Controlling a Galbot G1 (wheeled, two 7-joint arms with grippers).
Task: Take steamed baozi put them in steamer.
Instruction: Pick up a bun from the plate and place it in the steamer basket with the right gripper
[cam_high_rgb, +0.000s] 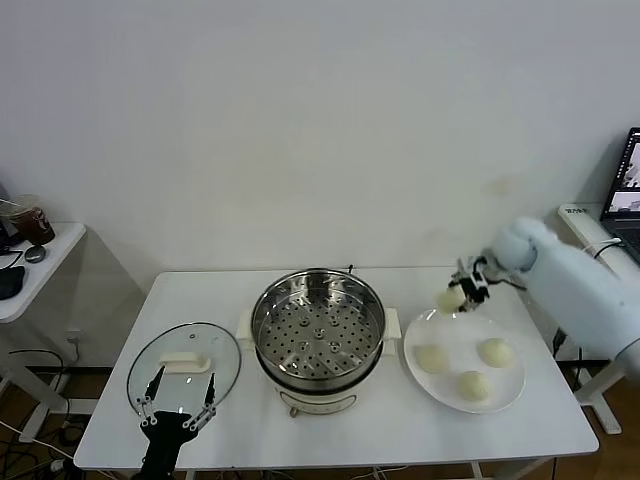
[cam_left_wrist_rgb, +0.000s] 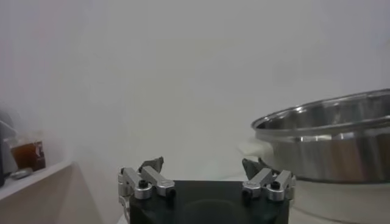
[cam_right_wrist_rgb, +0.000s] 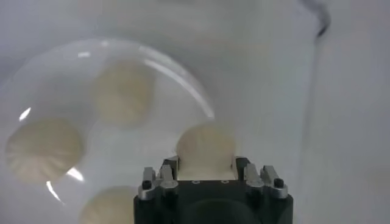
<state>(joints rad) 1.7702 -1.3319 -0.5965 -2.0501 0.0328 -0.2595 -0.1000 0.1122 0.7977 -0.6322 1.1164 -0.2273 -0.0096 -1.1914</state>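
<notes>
Right fingers clamped on one baozi, lifted over the plate's upper-left rim, right of frame centre; soft bun, may slip or dent in transit; three baozi on plate; steamer centre, tray bare; left gripper lower left, fingers apart over lid.

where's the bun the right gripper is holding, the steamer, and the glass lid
held bun (cam_high_rgb: 450, 298), head view, its pale side
steamer (cam_high_rgb: 318, 322), head view, perforated tray
glass lid (cam_high_rgb: 184, 358), head view, white handle
</notes>
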